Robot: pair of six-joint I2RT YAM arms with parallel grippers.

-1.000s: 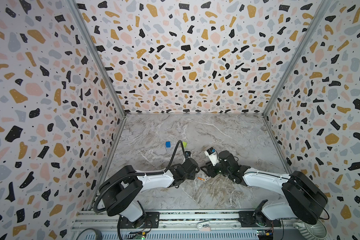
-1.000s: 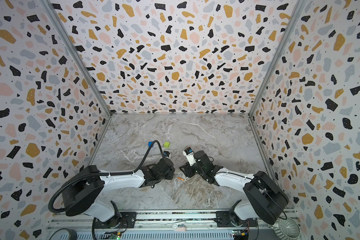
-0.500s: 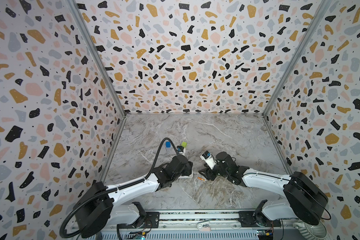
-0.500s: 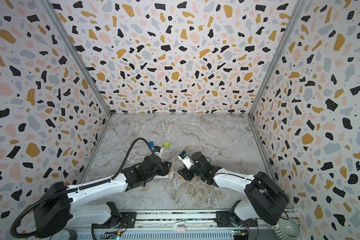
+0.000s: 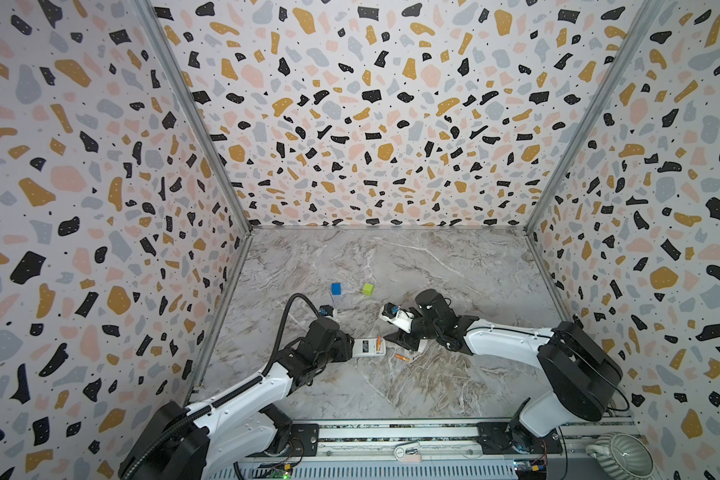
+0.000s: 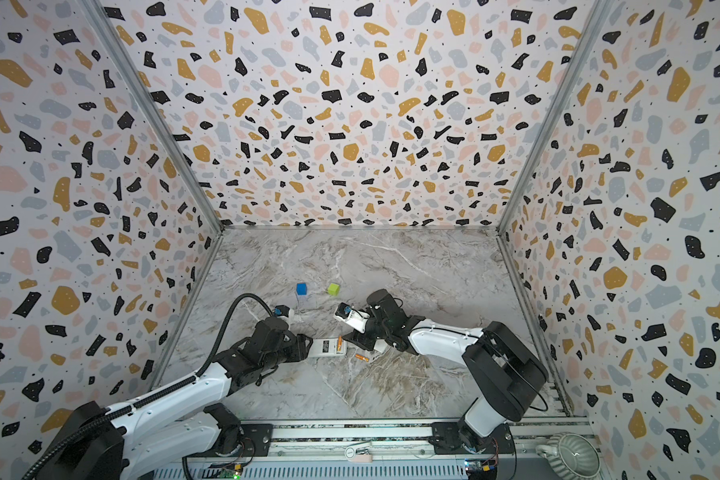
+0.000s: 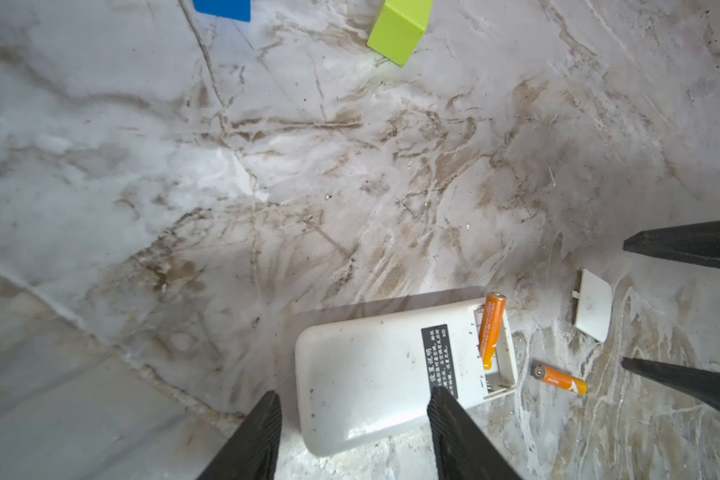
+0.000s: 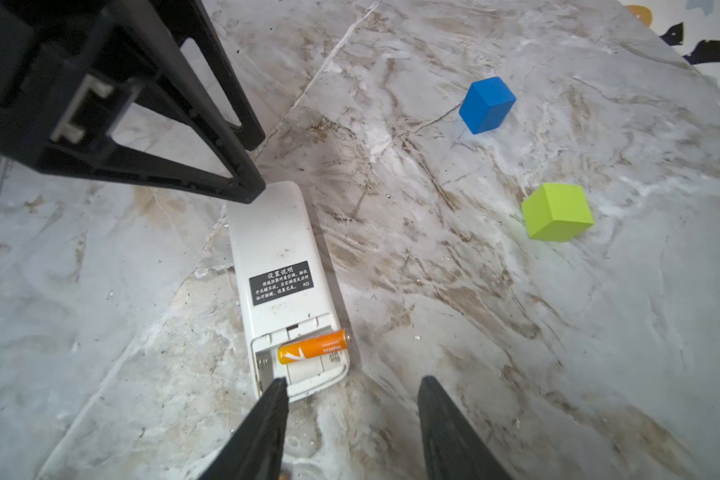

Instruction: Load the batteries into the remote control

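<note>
Both top views, lower centre, remote control point(image 5: 366, 348) face-down, left arm point(image 5: 246, 386) low, outstretched, left gripper point(image 7: 356, 401) parted at plain end, right gripper point(image 8: 350, 386) parted, empty, at compartment end, one battery point(image 5: 378, 342) tilted inside, other battery point(image 5: 401, 357) beside.

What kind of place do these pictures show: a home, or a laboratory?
Probably a robot test booth in a laboratory, not a home: terrazzo-printed wall panels box in a marble-look tabletop, and two robot arms stand on a metal rail.
</note>
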